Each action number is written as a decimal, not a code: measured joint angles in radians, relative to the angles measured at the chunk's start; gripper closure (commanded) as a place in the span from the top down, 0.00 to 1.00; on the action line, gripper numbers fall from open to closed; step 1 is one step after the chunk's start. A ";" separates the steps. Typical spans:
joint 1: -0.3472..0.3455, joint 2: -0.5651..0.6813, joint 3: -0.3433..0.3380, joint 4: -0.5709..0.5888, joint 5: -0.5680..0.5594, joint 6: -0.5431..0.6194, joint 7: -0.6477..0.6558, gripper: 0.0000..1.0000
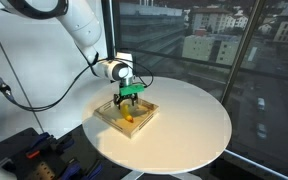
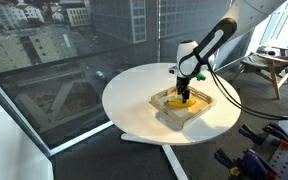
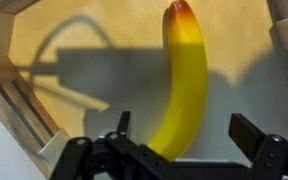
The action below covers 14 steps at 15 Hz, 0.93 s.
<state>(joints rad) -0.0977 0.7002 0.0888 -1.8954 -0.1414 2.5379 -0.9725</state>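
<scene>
Yellow banana [image 3: 187, 80] lies in a wooden tray [image 3: 74, 35]. Gripper [image 3: 184, 130] hovers wide open astride it, holding nothing. Closing off-centre could push the curved banana sideways against the tray wall.

exterior views: both stand off, look down on round worktop [image 1: 189, 120] from different sides | shared: worktop, wooden tray [image 2: 199, 112] | wrist view: close, into tray

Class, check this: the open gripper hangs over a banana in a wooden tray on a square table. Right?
Not square: the table is round, as both exterior views show. The open gripper hangs over the banana in the wooden tray.
</scene>
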 measured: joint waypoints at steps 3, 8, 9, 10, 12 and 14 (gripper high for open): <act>0.001 0.010 0.000 0.000 -0.006 0.015 0.000 1.00; 0.001 0.032 0.001 0.000 -0.006 0.062 0.000 1.00; 0.001 0.036 0.001 0.000 -0.006 0.069 0.000 1.00; 0.001 0.040 0.001 0.000 -0.006 0.073 0.000 1.00; 0.001 0.043 0.002 0.000 -0.006 0.075 0.000 1.00; 0.001 0.045 0.002 0.000 -0.006 0.075 0.000 1.00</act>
<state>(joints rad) -0.0969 0.7449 0.0905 -1.8956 -0.1477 2.6127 -0.9725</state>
